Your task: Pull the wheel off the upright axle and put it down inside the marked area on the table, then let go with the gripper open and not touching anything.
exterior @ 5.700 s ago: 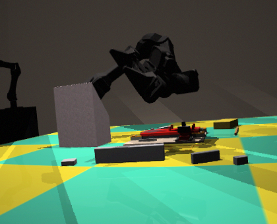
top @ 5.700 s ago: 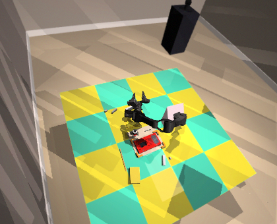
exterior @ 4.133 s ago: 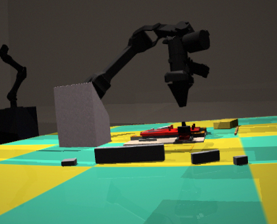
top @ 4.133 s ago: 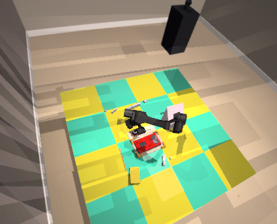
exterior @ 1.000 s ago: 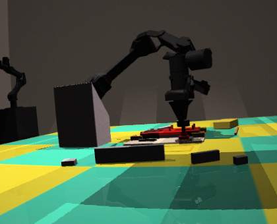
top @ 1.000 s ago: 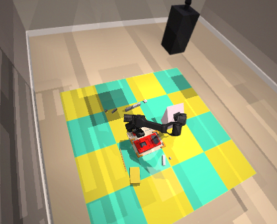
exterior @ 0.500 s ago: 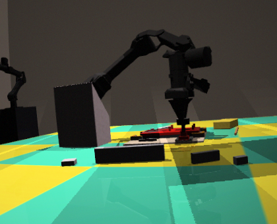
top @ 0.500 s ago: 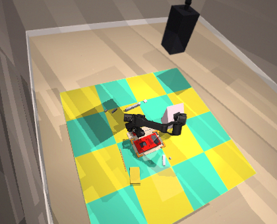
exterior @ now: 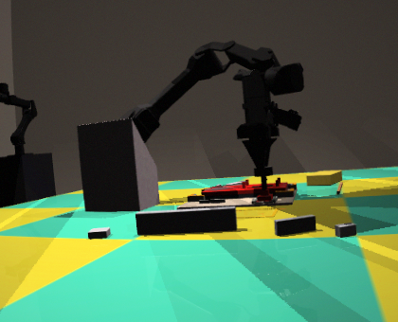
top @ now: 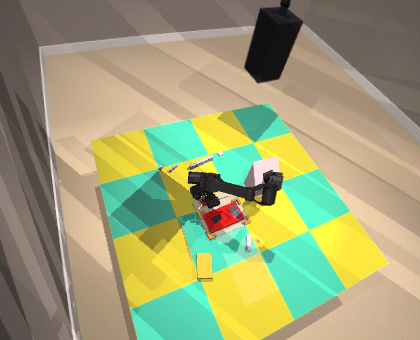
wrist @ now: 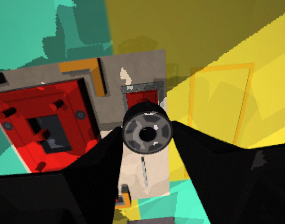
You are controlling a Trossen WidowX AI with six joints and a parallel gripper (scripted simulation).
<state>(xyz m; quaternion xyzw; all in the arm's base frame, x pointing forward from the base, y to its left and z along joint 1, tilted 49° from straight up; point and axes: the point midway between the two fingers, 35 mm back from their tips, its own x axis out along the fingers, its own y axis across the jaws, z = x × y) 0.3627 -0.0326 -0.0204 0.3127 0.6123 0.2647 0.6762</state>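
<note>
Centre of the wrist view: gripper (wrist: 146, 150) clamped on the wheel (wrist: 147, 132), dark fingers pressing in from lower left and lower right against its rim. Wheel seen face-on — black tyre, grey hub with ring of dark slots, black hole in the middle — hanging over the grey board (wrist: 138, 75), just above a small red square recess. Below the wheel, a thin pale mark on the lower part of the board in this view; whether the axle still touches the wheel, cannot tell. Left of centre, a big red frame (wrist: 43, 120) with a dark square opening, orange corner piece (wrist: 93, 72) at its upper right. Right of centre, on the yellow square, a faint orange-outlined rectangle, the marked area (wrist: 220, 105), beside the board and apart from the wheel. In the exterior view, arm (exterior: 184, 87) arched from a dark block (exterior: 113, 163) at left, gripper pointing straight down at centre right beside the red frame; dark bars in a row across the foreground, a yellow block (exterior: 323, 178) at far right. From above, all of it mid-frame on the yellow and teal checked mat (top: 314, 250) — yellow block below and left of the board, black box (top: 273, 42) at upper right.
</note>
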